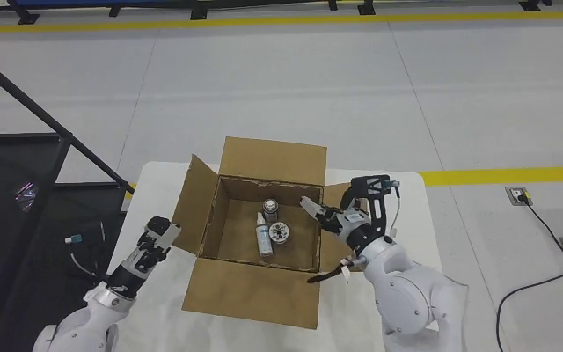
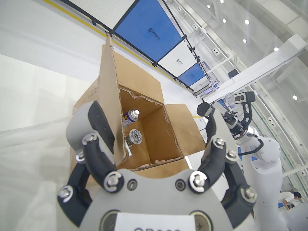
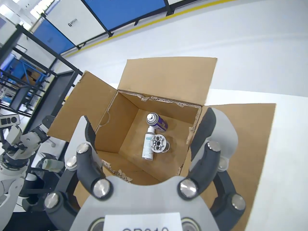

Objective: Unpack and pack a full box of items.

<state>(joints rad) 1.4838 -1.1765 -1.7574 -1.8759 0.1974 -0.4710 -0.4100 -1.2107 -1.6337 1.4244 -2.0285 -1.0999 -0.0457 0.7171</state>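
Note:
An open cardboard box [image 1: 251, 290] stands on the white table with all flaps spread. On its floor lie a spray can [image 1: 271, 209], a white bottle [image 1: 264, 236] and a round metal spool [image 1: 280, 232]. In the right wrist view the can [image 3: 156, 121], bottle [image 3: 146, 149] and spool [image 3: 157, 143] sit close together. My right gripper [image 1: 310, 242] hangs open over the box's right wall, above the items. My left gripper [image 1: 164, 232] is open just outside the left flap [image 2: 109, 92], whose edge stands between its fingers [image 2: 101, 123].
The table [image 1: 158, 185] has bare room to the right of the box. A black rack and dark bin [image 1: 35, 211] stand off the table's left edge. The box's right flap [image 3: 243, 131] lies flat under my right arm.

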